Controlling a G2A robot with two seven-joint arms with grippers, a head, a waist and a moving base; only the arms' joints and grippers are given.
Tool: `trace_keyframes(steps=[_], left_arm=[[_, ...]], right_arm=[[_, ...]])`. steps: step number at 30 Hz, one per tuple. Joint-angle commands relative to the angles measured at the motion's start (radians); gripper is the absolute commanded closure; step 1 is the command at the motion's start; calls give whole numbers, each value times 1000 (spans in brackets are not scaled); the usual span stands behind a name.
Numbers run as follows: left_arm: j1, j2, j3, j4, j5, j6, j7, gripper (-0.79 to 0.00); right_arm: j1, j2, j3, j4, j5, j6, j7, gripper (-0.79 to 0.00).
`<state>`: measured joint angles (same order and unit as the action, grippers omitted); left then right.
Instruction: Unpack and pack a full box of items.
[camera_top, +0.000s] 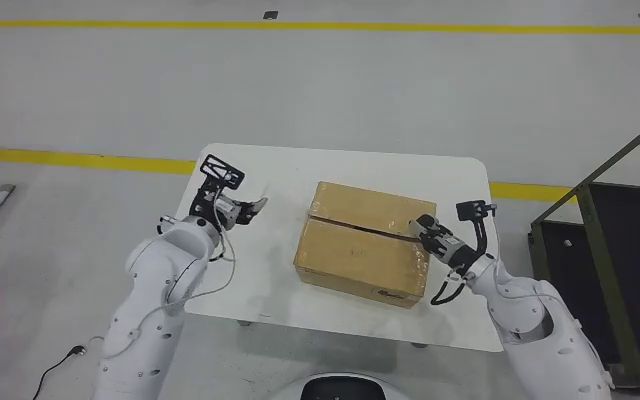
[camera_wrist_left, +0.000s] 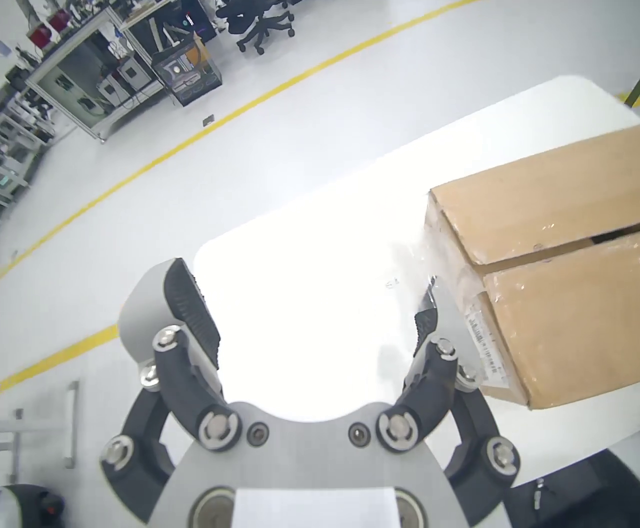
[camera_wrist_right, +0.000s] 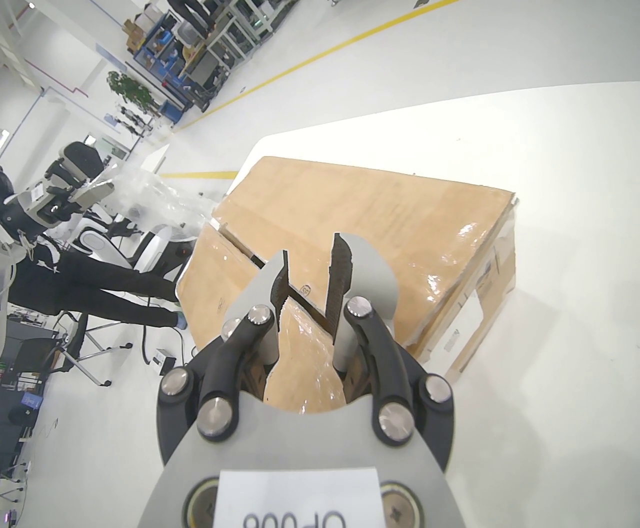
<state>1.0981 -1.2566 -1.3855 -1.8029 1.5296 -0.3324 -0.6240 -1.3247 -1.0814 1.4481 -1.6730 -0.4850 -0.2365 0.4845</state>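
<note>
One box (camera_top: 362, 243), seam and long axis crosswise on table (camera_top: 400, 170).

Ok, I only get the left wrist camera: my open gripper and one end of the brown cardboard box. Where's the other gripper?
Observer: The right gripper is at the end of the brown cardboard box opposite your left gripper, right over the dark slit between the two top flaps.
Operator: Is it holding something?
Observer: It doesn't look like it. Its fingers stand a little apart, with the slit running across from one to the other.
Operator: Is the box open yet?
Observer: No. From above, both flaps lie flat across the whole top.
</note>
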Motion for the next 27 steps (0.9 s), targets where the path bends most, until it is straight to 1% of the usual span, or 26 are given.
trace_keyframes(steps=[1, 4, 6, 10, 12, 16, 21, 25, 26, 27], left_arm=[[-3, 7, 17, -23, 114, -51, -5, -785], [-8, 17, 45, -48, 268, -120, -11, -785], [-10, 22, 63, -58, 366, -153, -14, -785], [-13, 28, 80, -65, 445, -193, 5, -785], [-17, 32, 92, -67, 510, -230, 4, -785], [-17, 35, 90, -55, 550, -229, 24, -785], [-23, 43, 97, -43, 671, -246, 39, -785], [-26, 52, 112, -40, 806, -265, 50, -785], [-24, 52, 113, -37, 815, -261, 63, -785], [-20, 50, 107, -38, 784, -238, 76, -785]], right_arm=[[3, 0, -2, 2, -3, 1, 1, -219], [6, -1, -7, 5, -6, 2, 1, -197], [9, -1, -10, 6, -8, 2, 1, -197], [12, -2, -14, 8, -10, 1, -2, -194], [14, -2, -15, 10, -10, 0, -2, -194], [15, -2, -17, 12, -10, 2, -5, -194], [16, -2, -15, 18, -11, -1, -7, -197], [18, -3, -16, 21, -11, -4, -7, -194], [19, -3, -17, 22, -11, -5, -7, -194], [19, -3, -17, 23, -11, -5, -7, -185]])
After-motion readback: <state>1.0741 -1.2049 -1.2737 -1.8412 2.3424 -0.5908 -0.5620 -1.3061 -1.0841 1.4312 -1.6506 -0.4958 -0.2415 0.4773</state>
